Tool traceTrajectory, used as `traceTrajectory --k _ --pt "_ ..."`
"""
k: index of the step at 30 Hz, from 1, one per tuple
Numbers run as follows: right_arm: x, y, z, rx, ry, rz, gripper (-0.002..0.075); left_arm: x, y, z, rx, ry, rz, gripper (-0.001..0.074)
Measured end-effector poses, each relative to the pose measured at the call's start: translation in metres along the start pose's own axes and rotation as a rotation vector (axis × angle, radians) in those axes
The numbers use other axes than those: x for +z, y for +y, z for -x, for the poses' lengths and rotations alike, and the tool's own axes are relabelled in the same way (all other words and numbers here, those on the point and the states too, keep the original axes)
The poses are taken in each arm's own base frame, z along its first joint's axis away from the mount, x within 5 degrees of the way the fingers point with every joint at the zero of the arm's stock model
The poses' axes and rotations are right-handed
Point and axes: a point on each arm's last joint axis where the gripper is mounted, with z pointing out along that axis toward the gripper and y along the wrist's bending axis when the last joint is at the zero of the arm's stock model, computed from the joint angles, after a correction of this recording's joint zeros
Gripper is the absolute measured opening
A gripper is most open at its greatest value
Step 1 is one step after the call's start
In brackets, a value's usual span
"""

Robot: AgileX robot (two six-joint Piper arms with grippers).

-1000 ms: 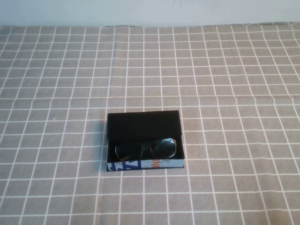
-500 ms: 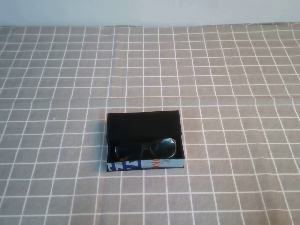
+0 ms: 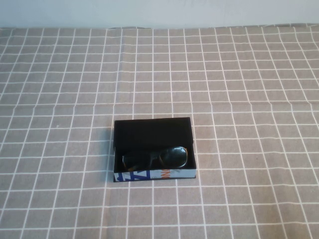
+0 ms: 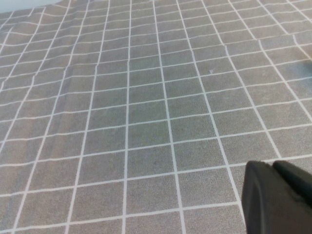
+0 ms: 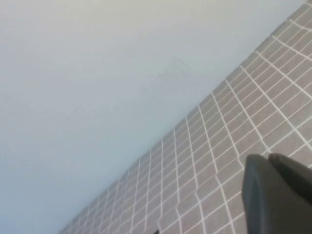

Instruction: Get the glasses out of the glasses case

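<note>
Looks like a test bench: grey white-checked tablecloth (image 3: 249, 74) spread flat beneath a plain pale wall (image 3: 159, 12).
</note>
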Motion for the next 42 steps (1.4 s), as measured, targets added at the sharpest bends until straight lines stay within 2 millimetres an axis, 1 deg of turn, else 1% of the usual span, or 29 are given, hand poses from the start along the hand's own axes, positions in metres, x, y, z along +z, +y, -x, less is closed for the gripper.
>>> traceTrajectory --k 7,9,12,16,19,23,26,28,29,32,35,36,40,42 --pt "0.000 0.001 -0.004 0.096 0.041 0.007 -0.0018 0.000 0.000 0.000 0.000 0.000 0.000 -0.0004" --pt "0.001 0.005 -0.004 0.094 0.078 0.010 -0.0018 0.000 0.000 0.000 0.000 0.000 0.000 -0.0004" --pt "0.008 0.026 0.004 0.038 0.182 0.009 -0.0018 0.000 0.000 0.000 0.000 0.000 0.000 -0.0004" --pt "0.024 0.054 0.013 -0.075 0.396 -0.014 -0.0018 0.000 0.000 0.000 0.000 0.000 0.000 -0.0004" --pt "0.041 0.072 0.021 -0.177 0.567 -0.050 -0.0018 0.000 0.000 0.000 0.000 0.000 0.000 -0.0005" --pt "0.067 0.087 0.031 -0.317 0.756 -0.104 -0.0018 0.000 0.000 0.000 0.000 0.000 0.000 -0.0004" --pt "0.093 0.099 0.038 -0.414 0.886 -0.103 -0.0018 0.000 0.000 0.000 0.000 0.000 0.000 -0.0004" --pt "0.115 0.106 0.042 -0.463 0.970 -0.086 -0.0018 0.000 0.000 0.000 0.000 0.000 0.000 -0.0004" --pt "0.126 0.106 0.042 -0.477 1.009 -0.085 -0.0018 0.000 0.000 0.000 0.000 0.000 0.000 -0.0004" --pt "0.160 0.117 0.042 -0.554 1.087 -0.036 -0.0018 0.000 0.000 0.000 0.000 0.000 0.000 -0.0004" --pt "0.190 0.130 0.029 -0.655 1.155 0.033 -0.0018 0.000 0.000 0.000 0.000 0.000 0.000 -0.0004" --pt "0.199 0.136 0.021 -0.697 1.180 0.056 -0.0018 0.000 0.000 0.000 0.000 0.000 0.000 -0.0004" --pt "0.231 0.157 -0.018 -0.900 1.289 0.170 -0.0018 0.000 0.000 0.000 0.000 0.000 0.000 -0.0004" --pt "0.240 0.170 -0.038 -1.002 1.332 0.258 -0.0018 0.000 0.000 0.000 0.000 0.000 0.000 -0.0004"
